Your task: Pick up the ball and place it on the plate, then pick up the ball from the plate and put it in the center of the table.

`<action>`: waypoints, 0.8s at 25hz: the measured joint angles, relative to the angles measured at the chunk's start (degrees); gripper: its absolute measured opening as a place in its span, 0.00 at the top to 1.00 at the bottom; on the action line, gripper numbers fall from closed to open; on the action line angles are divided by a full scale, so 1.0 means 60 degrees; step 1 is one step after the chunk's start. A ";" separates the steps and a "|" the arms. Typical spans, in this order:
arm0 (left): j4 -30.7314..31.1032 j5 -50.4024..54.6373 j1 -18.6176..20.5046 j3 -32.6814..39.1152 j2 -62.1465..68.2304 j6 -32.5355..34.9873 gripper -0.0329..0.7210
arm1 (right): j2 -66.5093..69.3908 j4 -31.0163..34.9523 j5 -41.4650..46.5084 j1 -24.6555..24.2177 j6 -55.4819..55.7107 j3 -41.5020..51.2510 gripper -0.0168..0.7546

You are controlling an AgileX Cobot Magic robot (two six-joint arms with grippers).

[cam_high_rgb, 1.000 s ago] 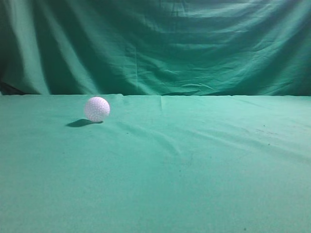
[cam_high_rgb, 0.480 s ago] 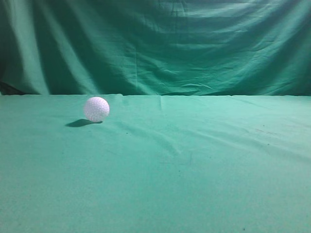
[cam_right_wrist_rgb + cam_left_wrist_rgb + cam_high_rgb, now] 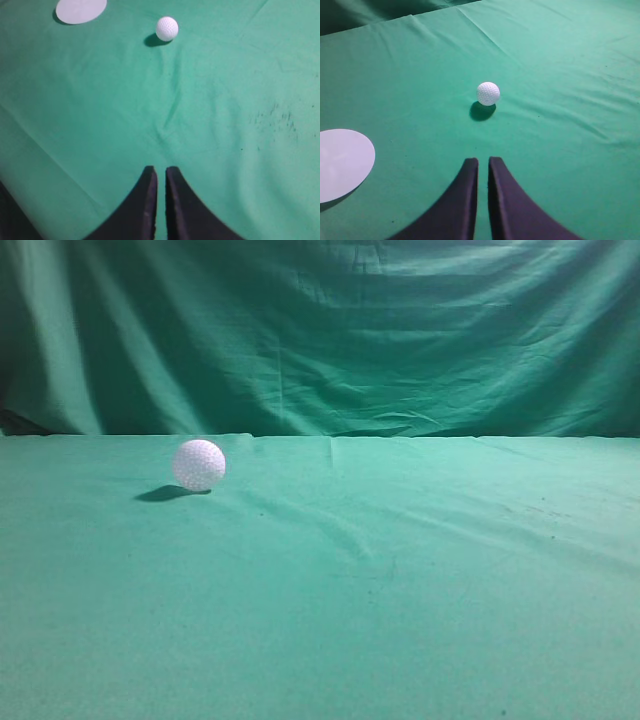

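A white dimpled ball (image 3: 199, 464) rests on the green cloth, left of the middle in the exterior view. It also shows in the left wrist view (image 3: 488, 93) and in the right wrist view (image 3: 167, 28). A flat white plate (image 3: 340, 163) lies at the left edge of the left wrist view and at the top left of the right wrist view (image 3: 81, 10); it is out of the exterior view. My left gripper (image 3: 483, 161) is shut and empty, well short of the ball. My right gripper (image 3: 161, 170) is shut and empty, far from the ball. Neither gripper shows in the exterior view.
The green cloth (image 3: 400, 580) covers the table and has creases and a few dark specks (image 3: 272, 117). A green curtain (image 3: 330, 330) hangs behind the table's far edge.
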 joint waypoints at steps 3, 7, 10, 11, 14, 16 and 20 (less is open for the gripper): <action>0.0039 0.0000 0.0000 0.0000 0.0000 0.0000 0.89 | 0.0000 -0.0105 -0.0041 0.0000 0.0000 0.0205 0.91; 0.0039 0.0000 0.0000 0.0000 0.0000 0.0000 0.89 | 0.0000 -0.0145 -0.0426 0.0000 0.0000 0.0220 0.91; 0.0051 0.0000 0.0000 0.0000 0.0000 0.0000 0.89 | 0.0000 -0.0145 -0.0860 0.0000 0.0000 0.0220 0.91; 0.0051 0.0000 0.0000 0.0000 0.0000 0.0000 0.89 | 0.0000 -0.0145 -0.0933 0.0000 0.0000 0.0220 0.91; 0.0060 0.0000 0.0000 0.0000 0.0000 0.0000 0.89 | 0.0000 -0.0145 -0.0917 0.0000 0.0000 0.0220 0.91; 0.0074 0.0000 0.0000 0.0000 0.0000 0.0000 0.89 | 0.0000 -0.0145 -0.0877 0.0000 0.0000 0.0220 0.91; 0.0124 0.0000 0.0000 0.0000 0.0000 0.0000 0.89 | 0.0000 -0.0145 -0.0717 0.0000 0.0000 0.0220 0.91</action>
